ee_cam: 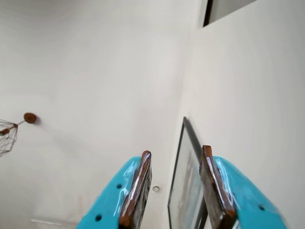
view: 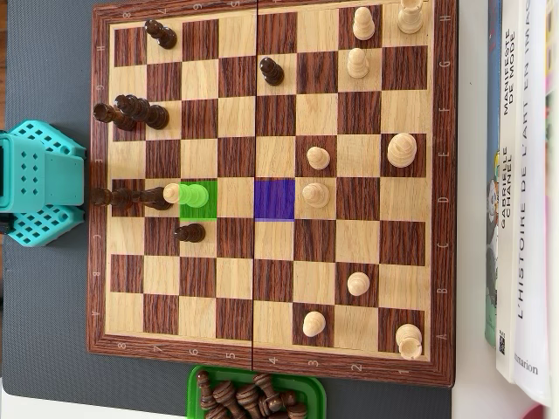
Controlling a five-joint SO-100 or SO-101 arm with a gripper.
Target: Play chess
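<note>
Overhead view shows the chessboard (view: 271, 22) lying on the dark counter (view: 44, 314), with a green-tinted square (view: 208, 209) near the board's left edge and a violet-tinted square (view: 274, 199) two files to its right, close to the centre fold. A light pawn (view: 192, 195) stands on the green square, leaning toward its left side and just beside a toppled-looking row of dark pieces (view: 131, 197) at the left edge. My reading is that the pawn is meant to go to the violet square, which stands bare.

Only the arm's teal base (view: 39, 183) shows off the board's left edge. In the wrist view the claw (ee_cam: 175, 155) points up at a pale wall and a framed picture (ee_cam: 186, 191), far from the board; its brown-padded fingers (ee_cam: 138, 186) stand apart with nothing between them.

Risks, as I judge them: the pawn sits crowded, with the dark pieces against it on the left and another dark pawn (view: 189, 232) on the square below. A descent slightly off-centre could catch a neighbour instead, or knock the dark row further over. The light pawn (view: 315, 194) just right of the violet square could also be bumped at release. Since the wrist camera sees none of the board now, alignment cannot be checked from it.

Captured dark pieces fill a green tray (view: 310, 388) at the board's bottom edge; books (view: 524, 175) lie along the right.
</note>
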